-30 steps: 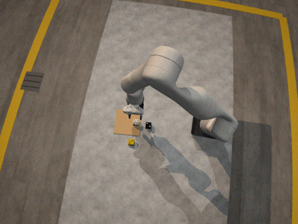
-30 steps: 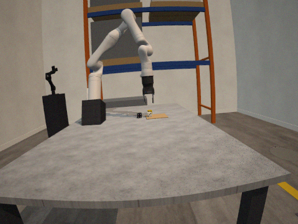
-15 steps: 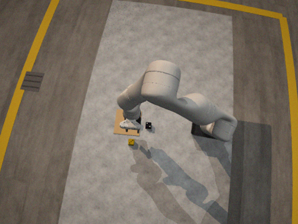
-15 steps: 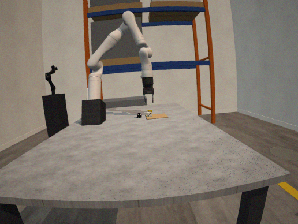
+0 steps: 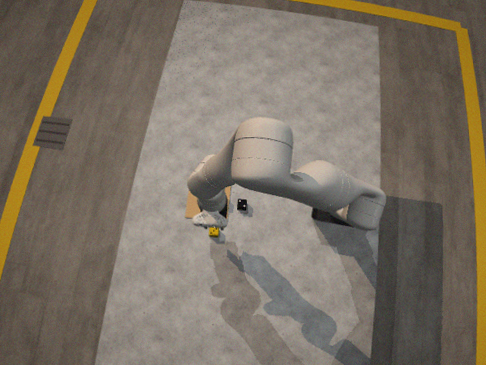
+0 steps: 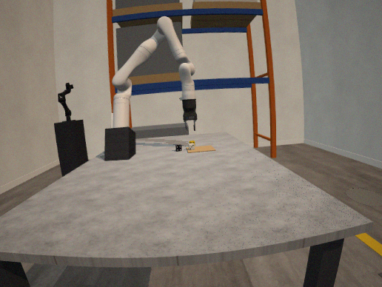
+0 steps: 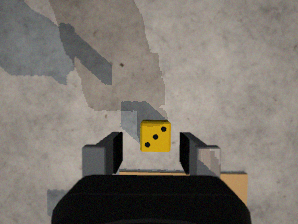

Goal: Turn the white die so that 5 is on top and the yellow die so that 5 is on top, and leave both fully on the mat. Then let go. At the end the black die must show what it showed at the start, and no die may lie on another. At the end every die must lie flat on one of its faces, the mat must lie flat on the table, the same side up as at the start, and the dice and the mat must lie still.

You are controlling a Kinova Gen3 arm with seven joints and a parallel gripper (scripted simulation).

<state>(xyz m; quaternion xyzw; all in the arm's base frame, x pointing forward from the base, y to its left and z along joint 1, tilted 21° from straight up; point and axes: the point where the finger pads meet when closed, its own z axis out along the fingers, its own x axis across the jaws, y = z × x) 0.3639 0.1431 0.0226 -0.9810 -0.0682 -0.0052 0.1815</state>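
The yellow die lies on the bare table just outside the mat, with 3 on top in the wrist view. The tan mat lies flat. The white die stands at the mat's left part in the exterior view; its top is too small to read, and the arm hides it in the top view. The black die lies on the table beside the mat. My gripper is open and empty, above the yellow die, with a finger on either side in the wrist view.
The grey table carries the dice and mat. The arm's dark base block stands left of the dice in the exterior view. A shelf rack stands behind the table. Arm shadows fall across the table near the yellow die.
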